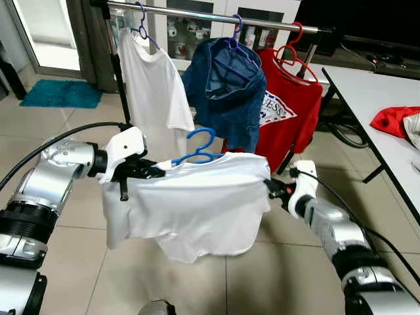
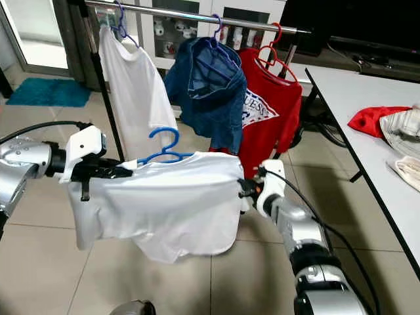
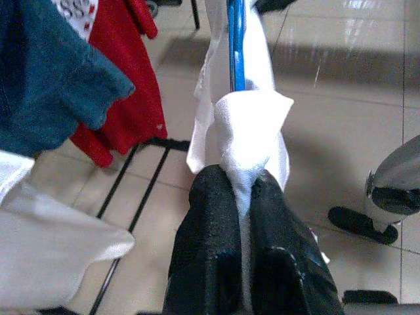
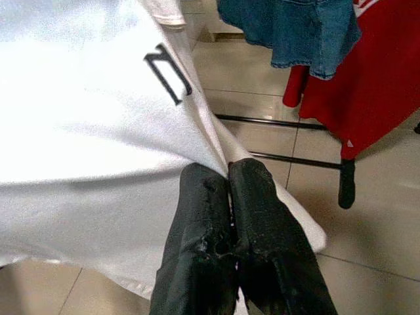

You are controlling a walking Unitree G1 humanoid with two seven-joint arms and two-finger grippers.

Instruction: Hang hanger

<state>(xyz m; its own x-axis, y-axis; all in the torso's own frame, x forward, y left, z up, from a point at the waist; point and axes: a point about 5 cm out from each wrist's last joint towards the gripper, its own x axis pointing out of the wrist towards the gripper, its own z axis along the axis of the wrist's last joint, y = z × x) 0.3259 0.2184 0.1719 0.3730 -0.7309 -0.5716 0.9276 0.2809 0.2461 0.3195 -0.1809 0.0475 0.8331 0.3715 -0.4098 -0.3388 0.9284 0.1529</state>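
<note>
The blue hanger (image 1: 197, 149) is carrying a white shirt (image 1: 197, 203) and is hanging in the air between the two arms, in front of and below the rail (image 1: 216, 16). Its hook is pointing up, well short of the bar.

The left claw (image 1: 141, 172) is pinching together on the shirt's shoulder at one end of the hanger; in the left wrist view its black fingers (image 3: 210, 243) are squeezing a fold of white cloth with the blue bar running just beyond. The right claw (image 1: 272, 187) is clamping the cloth at the other shoulder, fingers (image 4: 252, 216) pressed tight with the fabric caught between them. Both forearms are reaching forward with the left claw higher than the right, holding the garment spread between them.

The load looks light, but the shirt is soft and sagging, so it is giving little control over the stiff plastic inside it. Held by cloth alone, the hanger could probably tilt or slide within the shirt, and the hook may swing as it rises. A firmer hold would be on the hanger's ends through the fabric, as the left claw seems nearly to be doing.

On the rail, a white tee (image 1: 151, 85), a denim piece (image 1: 226, 92) and a red shirt (image 1: 289, 111) are already hanging, with gaps between them. A table (image 1: 367, 98) is standing to the right.
</note>
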